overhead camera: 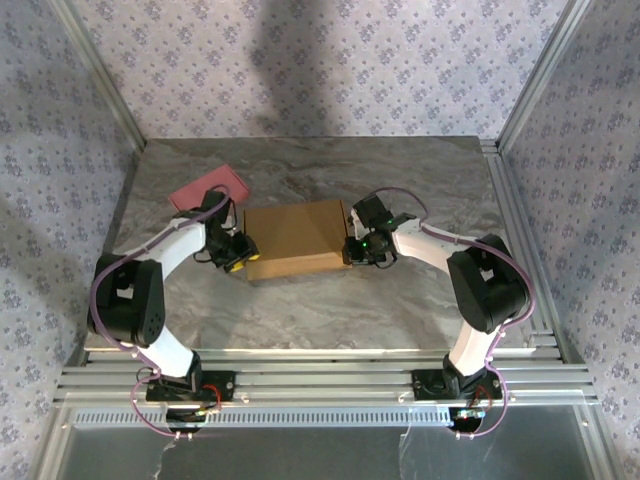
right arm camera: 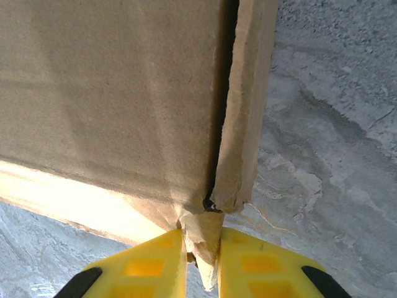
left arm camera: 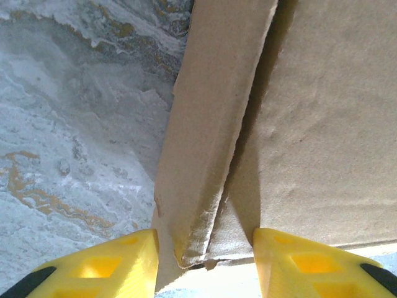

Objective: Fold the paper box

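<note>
From above, you have the brown corrugated cardboard box (overhead camera: 295,240) lying flat mid-way across the grey marbled tabletop (overhead camera: 400,310). The left gripper (overhead camera: 238,252) is at its left edge and the right gripper (overhead camera: 358,248) at its right, probably to work both side walls at once. A flat pink rectangle (overhead camera: 208,188) sits just behind the left arm, and there is open table in front of the box.

On the left wrist, your yellow fingers (left arm camera: 118,261) stand apart, straddling the raised side wall without clamping it.

On the right wrist, the fingers are clenched on a ragged cardboard corner by the wall seam, with bare table beside it for pulling outward.
</note>
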Tool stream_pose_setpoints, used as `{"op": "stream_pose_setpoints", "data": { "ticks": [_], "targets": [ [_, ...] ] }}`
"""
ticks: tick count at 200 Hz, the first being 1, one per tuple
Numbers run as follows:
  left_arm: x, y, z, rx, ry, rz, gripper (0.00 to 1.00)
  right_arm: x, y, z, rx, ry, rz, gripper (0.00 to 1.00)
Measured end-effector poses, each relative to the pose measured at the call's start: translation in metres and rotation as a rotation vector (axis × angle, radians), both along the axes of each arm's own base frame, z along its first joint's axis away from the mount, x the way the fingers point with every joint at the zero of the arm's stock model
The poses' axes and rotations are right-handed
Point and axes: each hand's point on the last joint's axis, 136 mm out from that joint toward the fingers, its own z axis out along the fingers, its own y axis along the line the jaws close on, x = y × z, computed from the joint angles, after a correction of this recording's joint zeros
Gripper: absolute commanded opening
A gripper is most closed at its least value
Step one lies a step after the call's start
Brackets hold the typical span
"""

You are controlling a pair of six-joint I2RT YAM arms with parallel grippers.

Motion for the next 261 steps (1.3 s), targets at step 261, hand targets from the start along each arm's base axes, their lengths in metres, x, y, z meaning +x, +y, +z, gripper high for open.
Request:
{"op": "stream_pose_setpoints", "data": {
  "ticks": [261],
  "targets": [
    [0.067, 0.022, 0.003, -0.006, -0.012, 0.080, 0.46, 0.012, 0.000, 0.001, -0.014, -0.029, 0.010, 0.18]
  ]
}}
